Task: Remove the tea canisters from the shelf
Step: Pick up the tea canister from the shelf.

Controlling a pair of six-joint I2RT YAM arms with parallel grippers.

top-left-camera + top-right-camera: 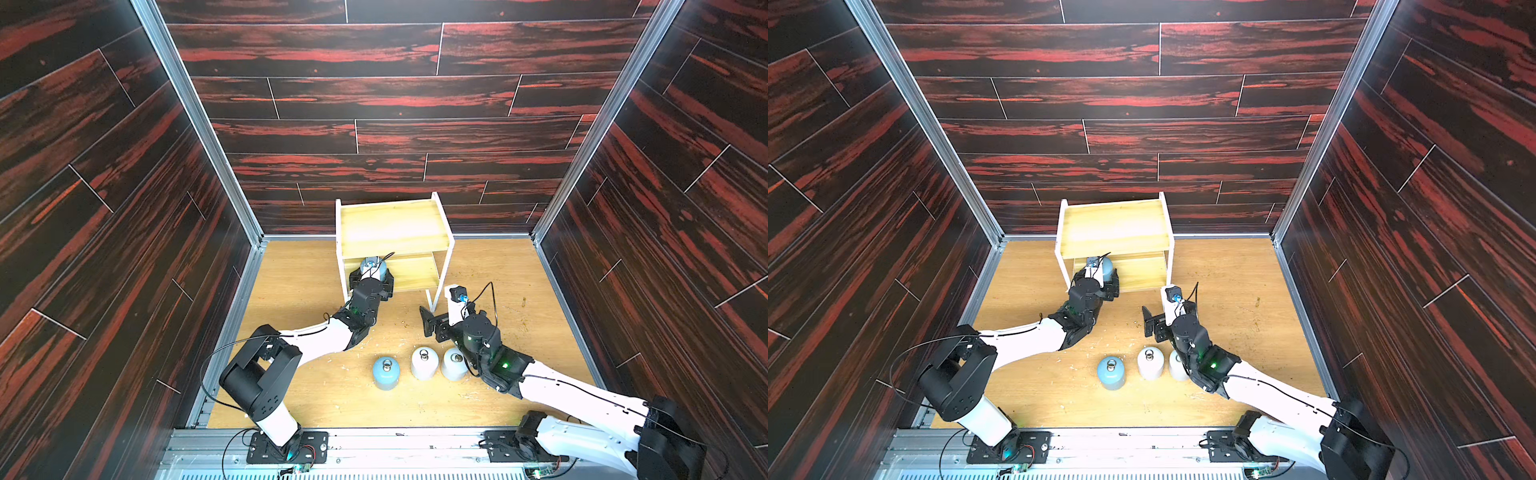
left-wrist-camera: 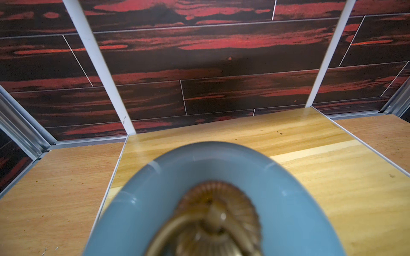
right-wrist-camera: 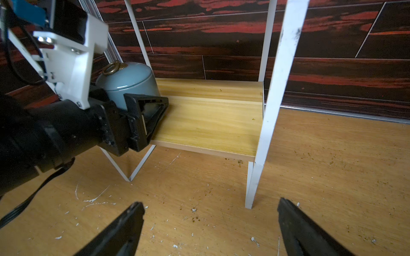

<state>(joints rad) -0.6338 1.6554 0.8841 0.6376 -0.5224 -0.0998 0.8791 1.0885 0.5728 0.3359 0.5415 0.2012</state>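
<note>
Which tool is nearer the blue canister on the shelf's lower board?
Left. The left tool grips that blue canister; the right tool hangs open over the table in front of the shelf, apart from it.

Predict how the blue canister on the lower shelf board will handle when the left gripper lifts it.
The blue canister looks glossy and rounded, so it may slip in the left gripper, shut on its body. Its glazed look suggests stiff, probably breakable if knocked against the shelf. Standing upright, it likely won't roll unless tipped.
</note>
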